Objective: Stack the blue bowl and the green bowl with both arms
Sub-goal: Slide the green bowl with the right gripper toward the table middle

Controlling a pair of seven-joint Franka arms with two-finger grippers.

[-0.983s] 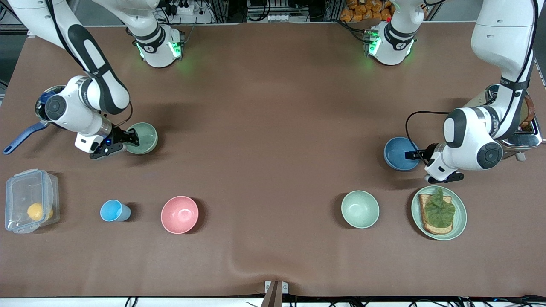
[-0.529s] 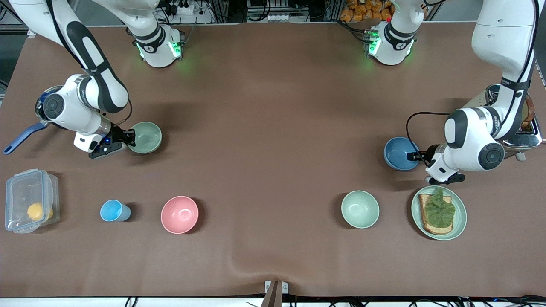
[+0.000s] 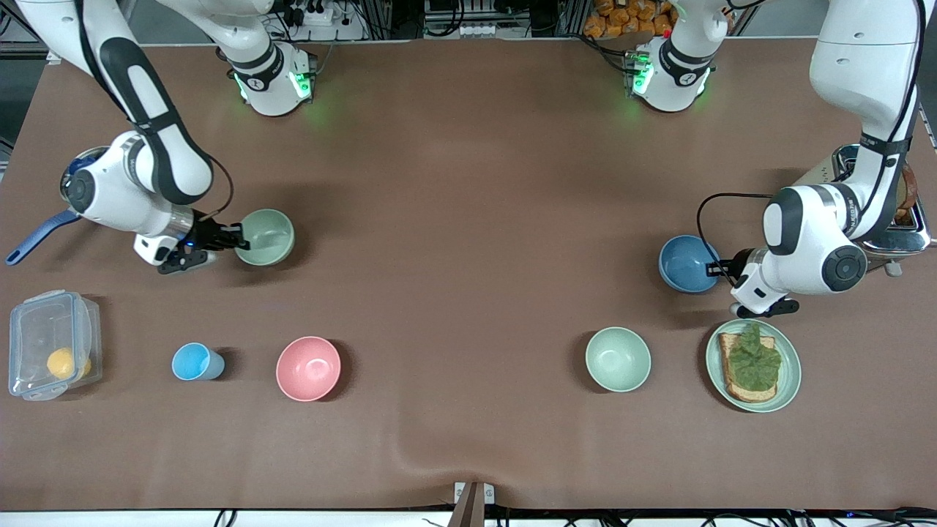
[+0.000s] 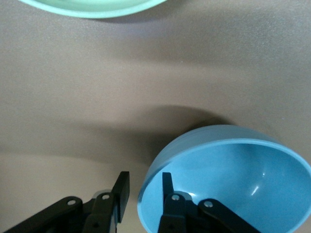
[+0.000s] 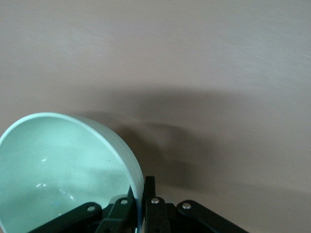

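The sage green bowl [image 3: 266,236] hangs by its rim from my right gripper [image 3: 236,238] near the right arm's end of the table. In the right wrist view the gripper [image 5: 141,187] is shut on the wall of the tilted green bowl [image 5: 58,165], one finger inside and one outside. The blue bowl [image 3: 685,263] stands on the table at the left arm's end. My left gripper [image 3: 714,268] is at its rim. In the left wrist view the open gripper [image 4: 144,187] straddles the rim of the blue bowl [image 4: 228,179], with a gap still showing at the outer finger.
Nearer the front camera stand a pale mint bowl [image 3: 618,359], a green plate [image 3: 792,366] with toast and lettuce, a pink bowl [image 3: 308,368], a light-blue cup [image 3: 194,361] and a clear box [image 3: 44,329]. A blue-handled pan [image 3: 33,238] and a toaster [image 3: 904,227] sit at the table's ends.
My right gripper has shut on the green bowl's rim and carried it toward the left arm's end. The left gripper's jaws have narrowed around the blue bowl's rim; that bowl has stayed put.
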